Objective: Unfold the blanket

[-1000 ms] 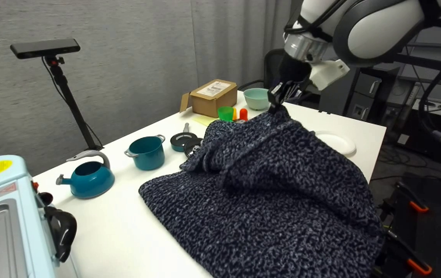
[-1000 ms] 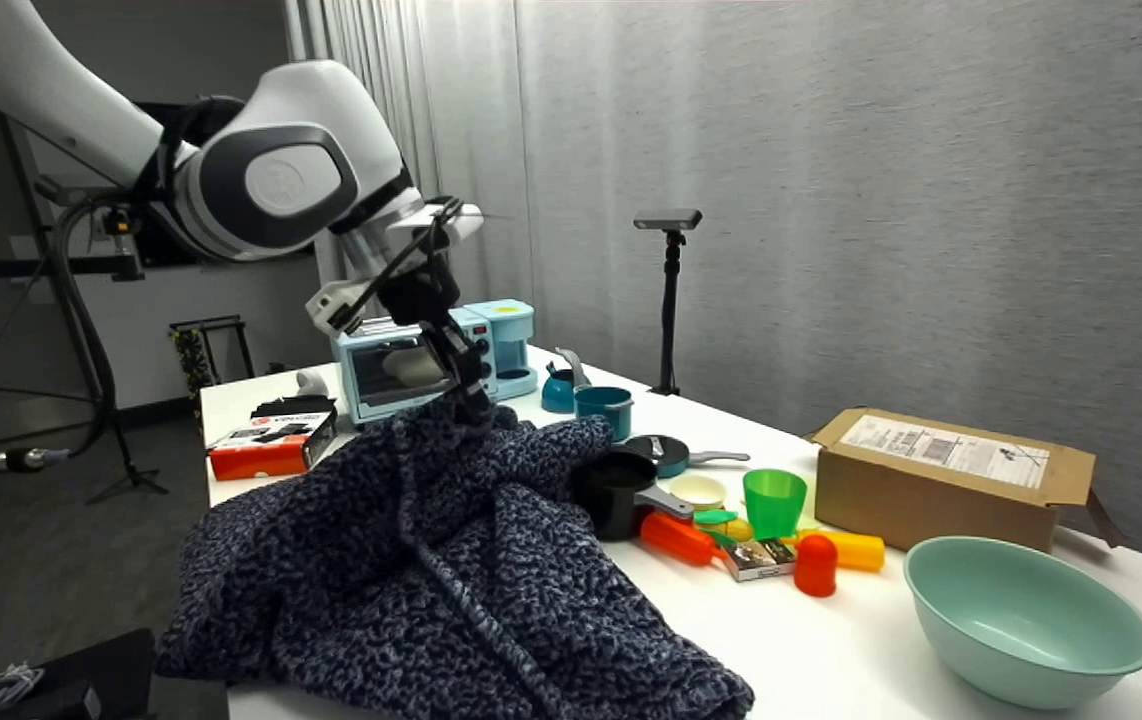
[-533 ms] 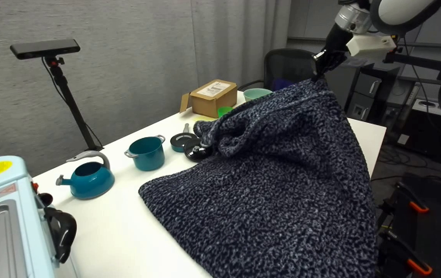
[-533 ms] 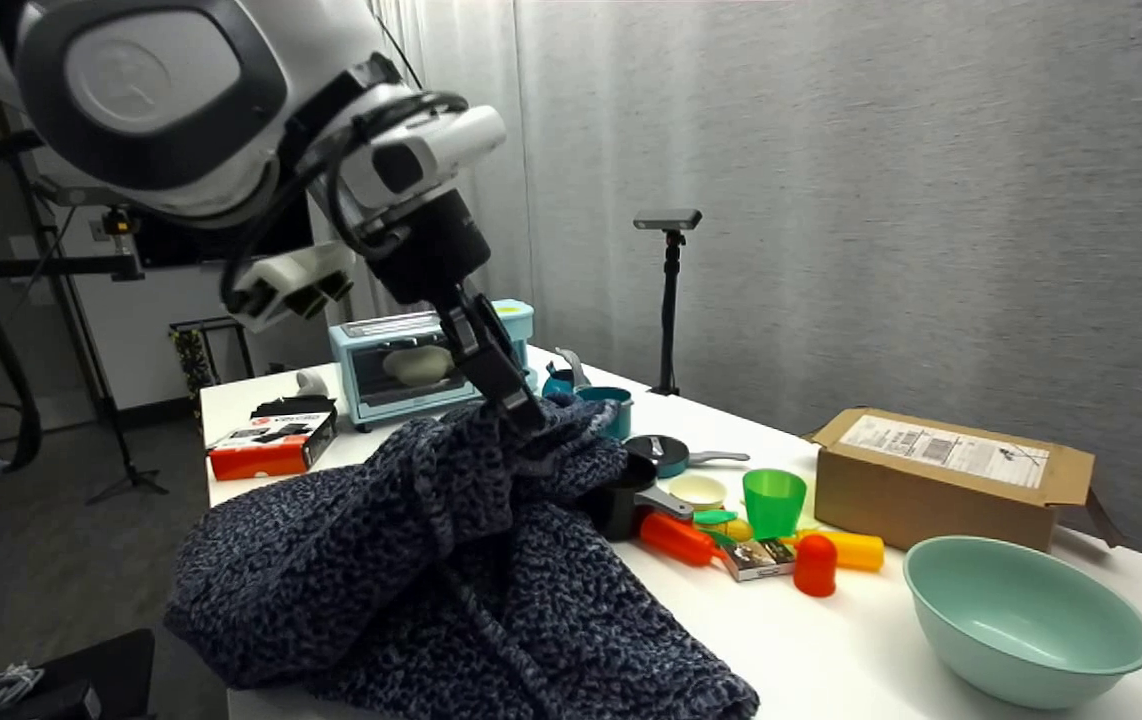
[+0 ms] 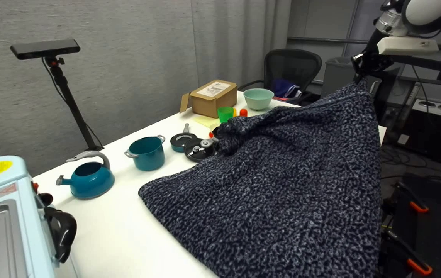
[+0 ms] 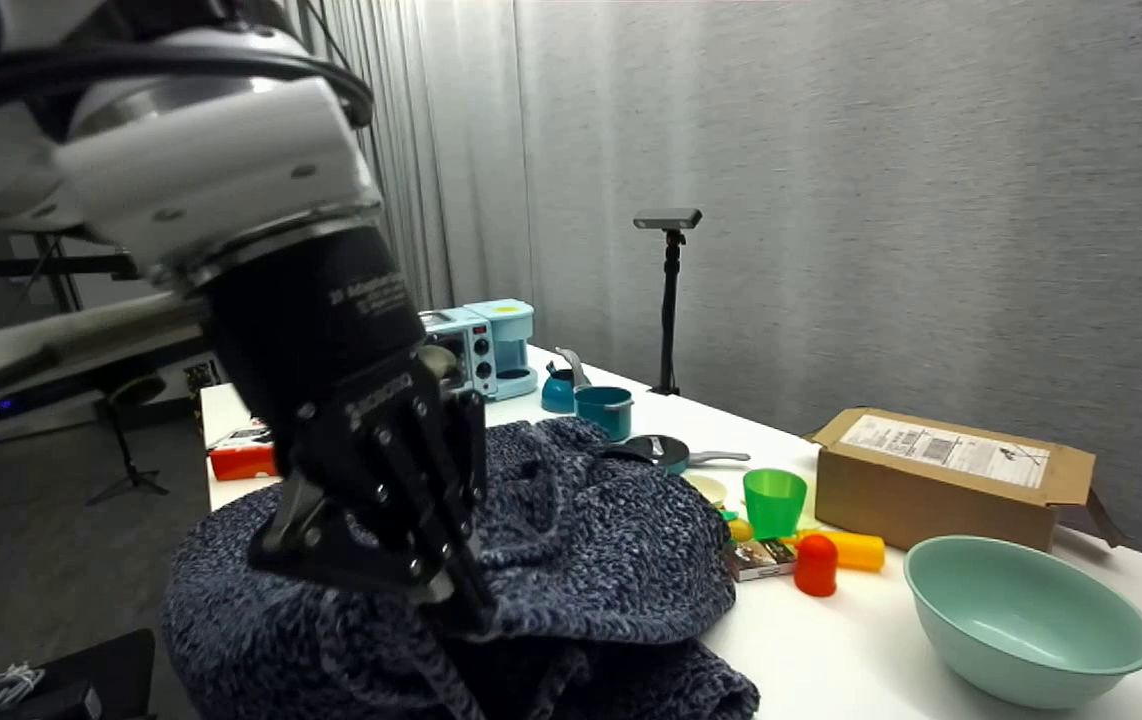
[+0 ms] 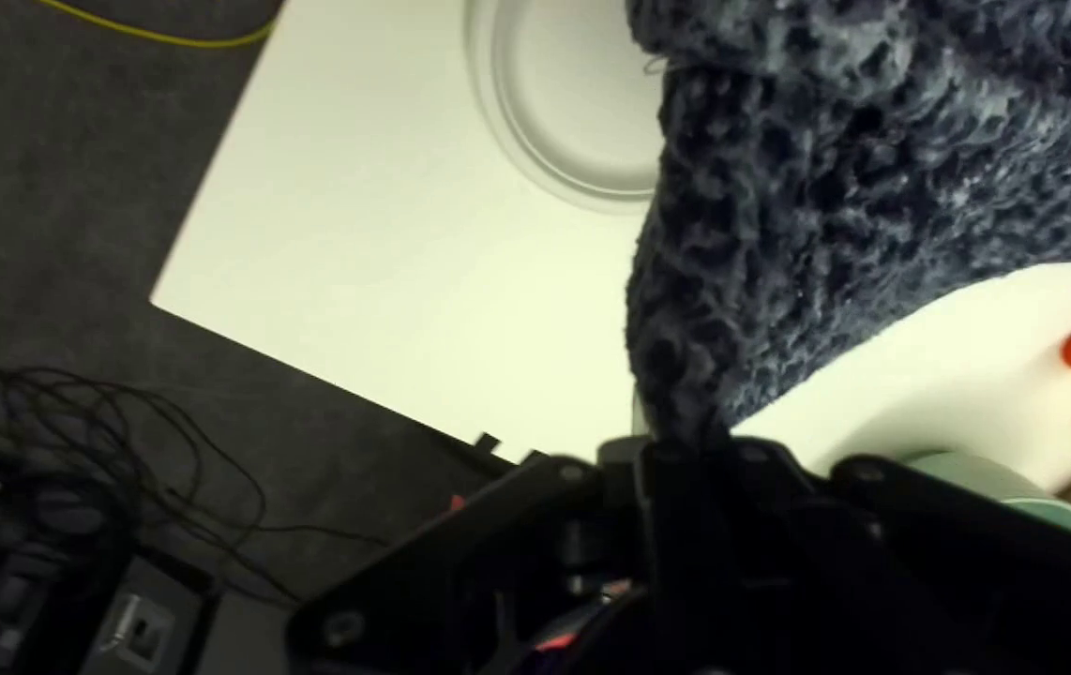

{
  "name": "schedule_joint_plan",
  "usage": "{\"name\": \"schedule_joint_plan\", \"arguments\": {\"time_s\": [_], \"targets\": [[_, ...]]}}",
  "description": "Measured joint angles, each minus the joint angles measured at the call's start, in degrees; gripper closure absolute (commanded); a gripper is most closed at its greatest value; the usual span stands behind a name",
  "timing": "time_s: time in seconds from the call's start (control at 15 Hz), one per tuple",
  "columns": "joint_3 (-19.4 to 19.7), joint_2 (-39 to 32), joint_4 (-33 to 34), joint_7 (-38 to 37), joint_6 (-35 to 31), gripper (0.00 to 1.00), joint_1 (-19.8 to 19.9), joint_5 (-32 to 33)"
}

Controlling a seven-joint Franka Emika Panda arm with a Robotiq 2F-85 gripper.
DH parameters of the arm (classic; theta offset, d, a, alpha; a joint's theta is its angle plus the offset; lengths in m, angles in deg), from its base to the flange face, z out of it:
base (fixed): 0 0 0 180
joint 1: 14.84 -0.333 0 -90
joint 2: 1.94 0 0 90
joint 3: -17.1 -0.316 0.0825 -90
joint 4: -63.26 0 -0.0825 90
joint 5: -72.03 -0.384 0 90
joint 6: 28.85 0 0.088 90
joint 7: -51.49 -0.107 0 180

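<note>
The dark navy-and-grey knit blanket [image 5: 301,193] lies over the table's near part in an exterior view and rises to a peak at the upper right. My gripper [image 5: 360,77] is shut on the blanket's edge at that peak, held above the table's far end. In the wrist view the blanket [image 7: 836,169] runs narrow into the gripper [image 7: 686,450]; the fingers pinch bunched cloth. In an exterior view the arm stands large at the left, and the blanket [image 6: 621,540] hangs in folds from the gripper [image 6: 466,610]. Part of it is hidden behind the arm there.
A white plate [image 7: 582,103] lies beside the blanket. Teal pot [image 5: 147,152], kettle [image 5: 91,179] and black lid [image 5: 198,150] stand along the back. Green cup [image 6: 774,503], cardboard box [image 6: 951,480] and mint bowl [image 6: 1026,620] are near the far end. A light-blue oven [image 5: 8,220] stands opposite.
My gripper has moved toward the table's far end, pulling the held blanket edge with it. The blanket is stretched flatter and less folded. More of the black lid shows in an exterior view.
</note>
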Motion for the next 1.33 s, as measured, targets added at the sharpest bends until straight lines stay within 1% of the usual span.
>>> {"name": "schedule_joint_plan", "arguments": {"time_s": [0.4,0.47,0.53,0.6,0.67,0.73,0.8,0.93,1.07,1.13,1.2,1.33], "targets": [[1.97,0.28,-4.42,-10.52,1.95,0.99,8.5,1.97],[2.23,0.29,-4.77,-12.38,2.42,0.72,9.72,2.31],[2.32,0.3,-5.06,-14.33,2.85,0.7,10.91,2.73],[2.32,0.3,-5.25,-16.25,3.04,0.64,11.89,3.42],[2.27,0.32,-5.26,-17.83,3.05,0.55,12.57,4.33],[2.19,0.38,-5.19,-18.8,3.0,0.49,12.8,4.88],[1.79,0.52,-5.06,-19.03,2.85,0.4,12.75,5.39],[-0.26,1.31,-4.84,-18.72,2.68,0.24,11.83,6.76],[-2.87,2.5,-4.67,-18.17,2.67,0.11,9.0,6.9],[-4.06,3.07,-4.54,-17.98,2.68,0.03,7.01,6.83],[-5.12,3.45,-4.27,-17.74,2.71,0.0,4.86,6.75],[-6.73,3.62,-3.53,-16.82,2.72,0.0,0.27,6.37]]}}
